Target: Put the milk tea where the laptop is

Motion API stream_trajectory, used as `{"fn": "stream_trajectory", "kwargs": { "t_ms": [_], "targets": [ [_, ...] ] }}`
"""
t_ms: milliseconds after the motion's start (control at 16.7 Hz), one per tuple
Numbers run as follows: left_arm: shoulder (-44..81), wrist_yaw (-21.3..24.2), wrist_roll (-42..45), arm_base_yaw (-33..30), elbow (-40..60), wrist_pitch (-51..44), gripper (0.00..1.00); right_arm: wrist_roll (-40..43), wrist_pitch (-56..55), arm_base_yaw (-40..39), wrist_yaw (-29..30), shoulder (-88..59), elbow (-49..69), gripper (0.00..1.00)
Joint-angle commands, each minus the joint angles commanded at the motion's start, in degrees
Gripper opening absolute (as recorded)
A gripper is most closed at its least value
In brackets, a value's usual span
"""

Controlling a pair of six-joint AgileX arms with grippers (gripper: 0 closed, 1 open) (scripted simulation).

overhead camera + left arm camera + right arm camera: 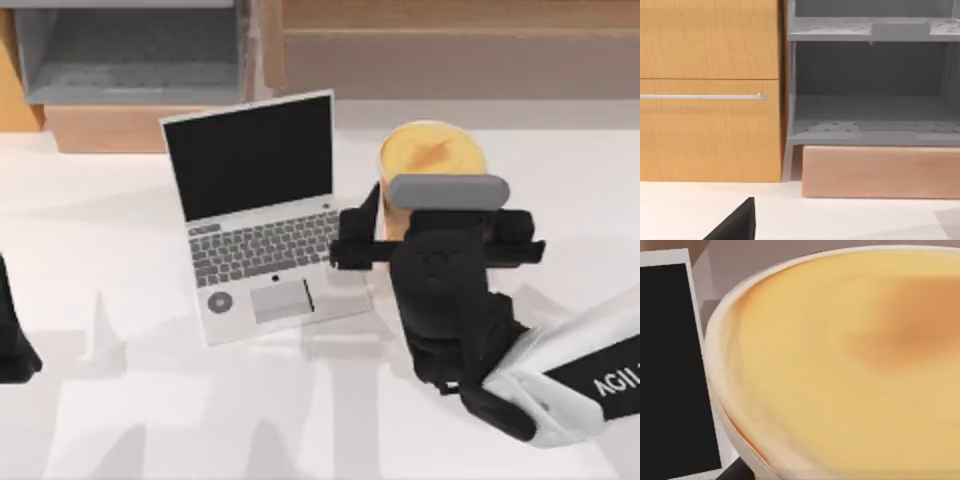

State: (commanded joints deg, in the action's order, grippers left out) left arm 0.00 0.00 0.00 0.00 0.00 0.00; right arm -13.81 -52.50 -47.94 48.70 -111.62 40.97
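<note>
A white bench [120, 420] fills the foreground, its surface pale and evenly lit, with soft grey shadows across it. Behind it, at the far edge, stands a grey shelf unit [870, 80] with speckled boards — it rests on a light wooden block [880, 172], and beside it is a wooden cabinet [710, 125] in warm orange grain with a thin metal handle [702, 96]. Farther along the back, to the right in the top view, runs a long brown wooden ledge [460, 50].
</note>
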Motion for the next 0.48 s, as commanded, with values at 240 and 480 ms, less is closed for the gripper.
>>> {"fn": "stream_trajectory", "kwargs": {
  "t_ms": [240, 480],
  "targets": [
    [0.0, 0.0, 0.0, 0.0, 0.0, 0.0, 1.0, 0.0, 0.0, 0.0, 0.0, 0.0, 0.0, 0.0],
    [0.0, 0.0, 0.0, 0.0, 0.0, 0.0, 1.0, 0.0, 0.0, 0.0, 0.0, 0.0, 0.0, 0.3]
  ]
}}
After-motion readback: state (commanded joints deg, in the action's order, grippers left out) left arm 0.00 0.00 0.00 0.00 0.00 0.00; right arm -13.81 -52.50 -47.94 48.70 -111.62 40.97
